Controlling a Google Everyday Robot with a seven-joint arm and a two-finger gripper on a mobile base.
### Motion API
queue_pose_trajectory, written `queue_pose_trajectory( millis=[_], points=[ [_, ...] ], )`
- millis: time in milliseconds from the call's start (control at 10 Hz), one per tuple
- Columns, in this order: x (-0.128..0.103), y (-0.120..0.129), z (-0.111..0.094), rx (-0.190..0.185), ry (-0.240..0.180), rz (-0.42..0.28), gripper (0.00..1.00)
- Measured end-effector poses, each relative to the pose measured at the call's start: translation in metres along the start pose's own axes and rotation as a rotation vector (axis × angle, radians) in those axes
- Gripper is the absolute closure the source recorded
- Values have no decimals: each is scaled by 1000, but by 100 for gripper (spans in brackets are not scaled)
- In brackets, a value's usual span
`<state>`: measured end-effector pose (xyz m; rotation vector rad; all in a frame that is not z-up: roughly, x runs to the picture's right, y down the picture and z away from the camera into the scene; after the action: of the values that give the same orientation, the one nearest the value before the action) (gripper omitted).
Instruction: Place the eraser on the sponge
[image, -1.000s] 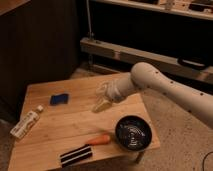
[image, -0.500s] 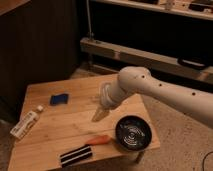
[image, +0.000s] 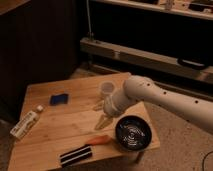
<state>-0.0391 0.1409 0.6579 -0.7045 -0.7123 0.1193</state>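
**Robot arm reaching over a wooden table, eraser lying at the front edge**

A low wooden table (image: 65, 125) stands in a dim room, seen from above and in front. A thick white robot arm (image: 155, 97) comes in from the right and angles down toward the middle of the tabletop. At its end, the gripper (image: 101, 115) is over the bare wood near the table's centre. Its two pale fingers (image: 103, 121) are spread apart with nothing between them.

The eraser (image: 76, 156) is a flat black block with white stripes running along its length. It lies near the front edge of the table, well apart from the gripper. An orange carrot (image: 99, 140) lies just beside its right end, pointing toward a round black bowl (image: 133, 134) at the front right corner.

The sponge (image: 59, 98) is a small flat blue pad. It lies toward the back left of the table, well apart from the eraser (most of the tabletop's depth separates them) and to the left of the gripper. Nothing rests on it.

A white tube (image: 26, 124) lies at an angle near the left edge. A small pale cup (image: 106, 88) stands upright toward the back of the table, just behind the gripper.
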Motion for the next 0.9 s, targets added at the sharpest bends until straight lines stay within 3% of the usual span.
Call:
queue_pose_trajectory(
  millis=[400, 600, 900],
  points=[
    [26, 44, 29, -118, -16, 37, 35],
    [38, 67, 36, -142, -25, 63, 35],
    [42, 71, 43, -146, -22, 74, 35]
  ],
)
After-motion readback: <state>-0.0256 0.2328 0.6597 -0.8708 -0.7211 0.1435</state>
